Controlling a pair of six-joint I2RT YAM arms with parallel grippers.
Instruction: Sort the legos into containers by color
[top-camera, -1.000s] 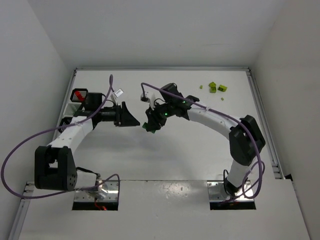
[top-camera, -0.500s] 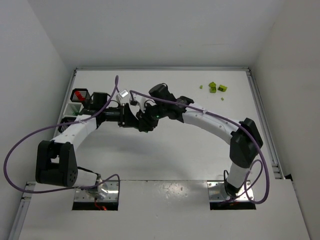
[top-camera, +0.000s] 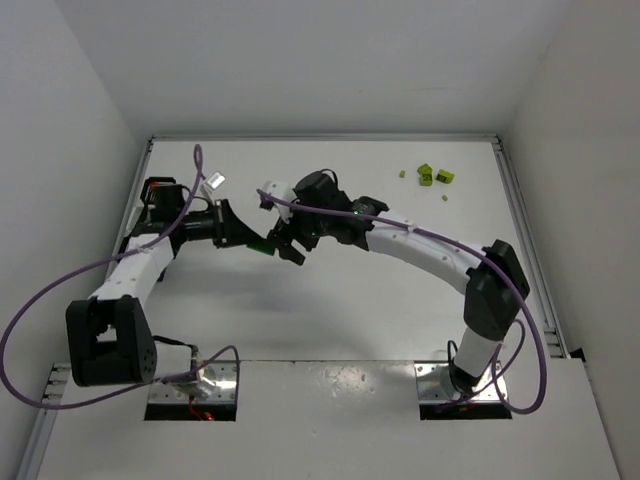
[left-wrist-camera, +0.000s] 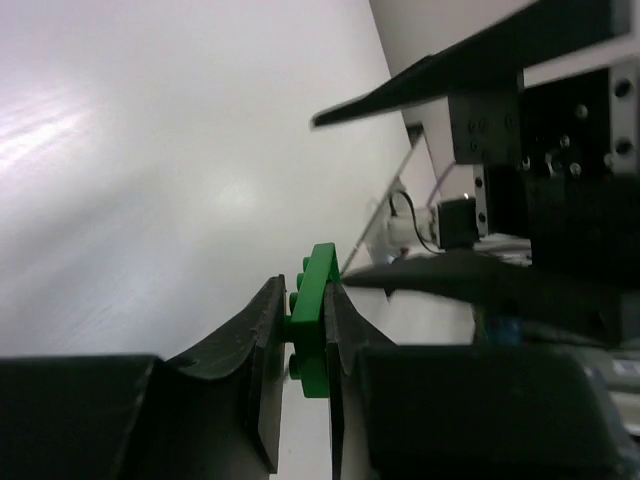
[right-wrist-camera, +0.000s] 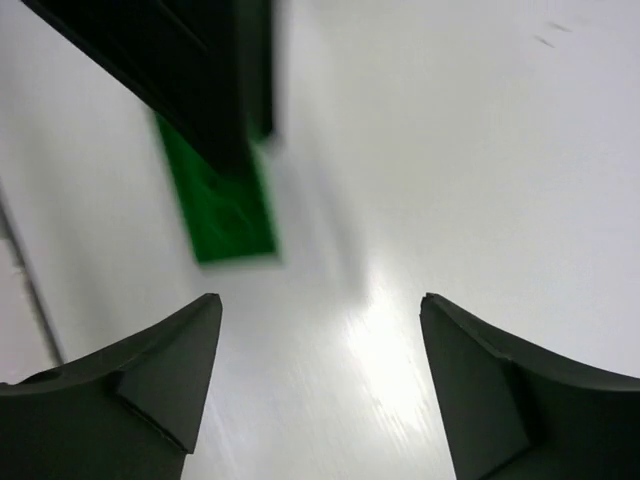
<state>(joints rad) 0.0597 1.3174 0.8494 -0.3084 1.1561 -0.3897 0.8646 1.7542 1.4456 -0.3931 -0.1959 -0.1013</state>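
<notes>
While pinched edge-on in the left tool (left-wrist-camera: 303, 292), thin green lego plate (left-wrist-camera: 315, 325), studs showing, right tool (right-wrist-camera: 320, 300) spread wide, empty.

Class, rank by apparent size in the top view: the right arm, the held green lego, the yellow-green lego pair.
1. Right arm.
2. Yellow-green lego pair.
3. Green lego, though it is partly covered, so ranks two and three are unsure.
</notes>
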